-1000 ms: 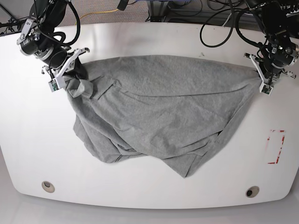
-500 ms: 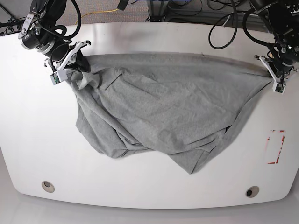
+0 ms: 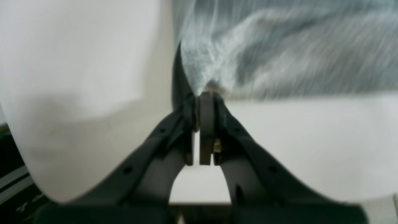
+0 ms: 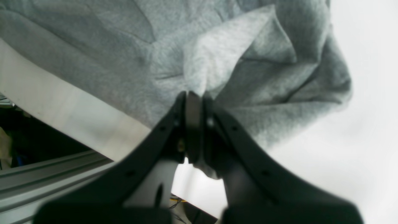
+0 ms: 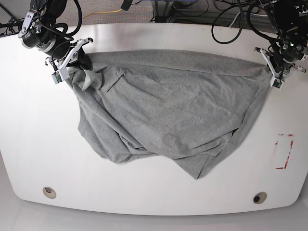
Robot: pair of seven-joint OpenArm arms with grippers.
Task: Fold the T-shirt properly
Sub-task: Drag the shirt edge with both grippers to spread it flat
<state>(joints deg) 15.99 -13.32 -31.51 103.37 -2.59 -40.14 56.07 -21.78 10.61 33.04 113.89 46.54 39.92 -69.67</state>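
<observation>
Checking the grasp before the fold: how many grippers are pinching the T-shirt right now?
2. The right gripper is shut on the T-shirt at its bunched far corner; the left gripper is shut on the opposite far corner.

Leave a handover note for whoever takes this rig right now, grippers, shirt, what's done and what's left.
Left gripper: shut on a corner of the T-shirt.
Right gripper: shut on the opposite bunched corner.
T-shirt: held stretched between both arms along the far edge of the white table, plain grey side up, near part rumpled and overlapped.
Done: both corners gripped.
Left: flatten it, then every fold.
</observation>
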